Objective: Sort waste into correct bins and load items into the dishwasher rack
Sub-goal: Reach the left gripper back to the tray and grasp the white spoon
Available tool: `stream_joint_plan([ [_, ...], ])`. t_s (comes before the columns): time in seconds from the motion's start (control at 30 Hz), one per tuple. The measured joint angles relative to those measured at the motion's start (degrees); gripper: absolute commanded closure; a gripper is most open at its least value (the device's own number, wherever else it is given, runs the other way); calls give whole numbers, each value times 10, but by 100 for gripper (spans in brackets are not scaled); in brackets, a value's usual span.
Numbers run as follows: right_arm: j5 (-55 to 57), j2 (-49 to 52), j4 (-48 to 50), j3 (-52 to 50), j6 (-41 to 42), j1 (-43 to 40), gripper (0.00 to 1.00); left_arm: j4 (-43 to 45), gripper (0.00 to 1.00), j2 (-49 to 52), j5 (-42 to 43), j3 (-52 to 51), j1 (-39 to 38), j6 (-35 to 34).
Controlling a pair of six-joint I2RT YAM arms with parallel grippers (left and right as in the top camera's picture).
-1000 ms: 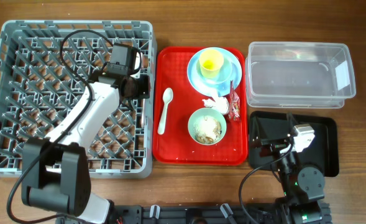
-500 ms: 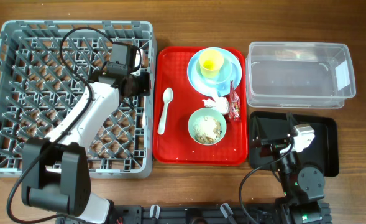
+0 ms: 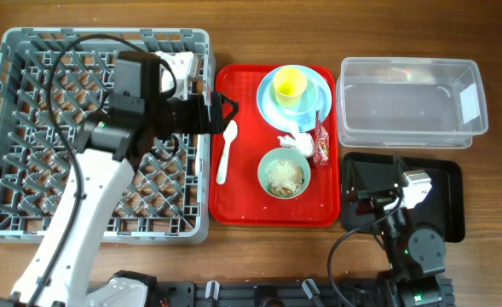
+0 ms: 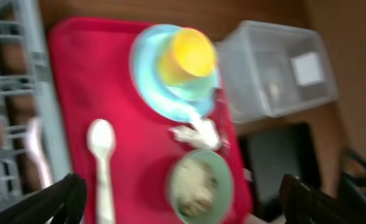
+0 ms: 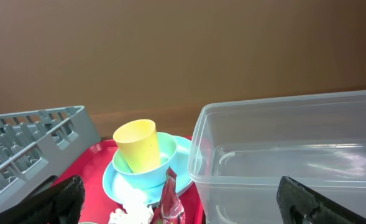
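Since the white spoon (image 3: 225, 152) lies alone on the red tray's (image 3: 233, 209) left side, just beside the rack (image 3: 12, 128), the left end effector (image 3: 223, 111) hovers above its bowl end, spread wide and empty; the right end effector (image 3: 363, 194) rests released over the black tray (image 3: 451, 205).

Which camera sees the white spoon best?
The overhead view. There the spoon lies whole and sharp on the red tray. The left wrist view shows the spoon too, but blurred. The right wrist view does not show it at all.
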Motion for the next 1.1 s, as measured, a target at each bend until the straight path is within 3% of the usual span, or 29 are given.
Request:
stream_joint_plan([
  [0.07,0,0,0,0,0,0,0,-16,62,-2,18,0,-8,0],
  [0.13,0,0,0,0,0,0,0,-27,75,2,28,-1,-28,-5],
  [0.23,0,0,0,0,0,0,0,-29,80,7,33,-1,-66,-6],
  [0.37,0,0,0,0,0,0,0,-31,78,24,-16,-1,-141,-22],
  [0.43,0,0,0,0,0,0,0,-36,71,38,-76,-1,-178,-47],
  [0.63,0,0,0,0,0,0,0,-42,71,116,-284,-1,-263,-140],
  [0.83,0,0,0,0,0,0,0,-38,82,196,-396,-1,-276,-189],
  [1.1,0,0,0,0,0,0,0,-23,81,254,-462,-1,-268,-204],
])
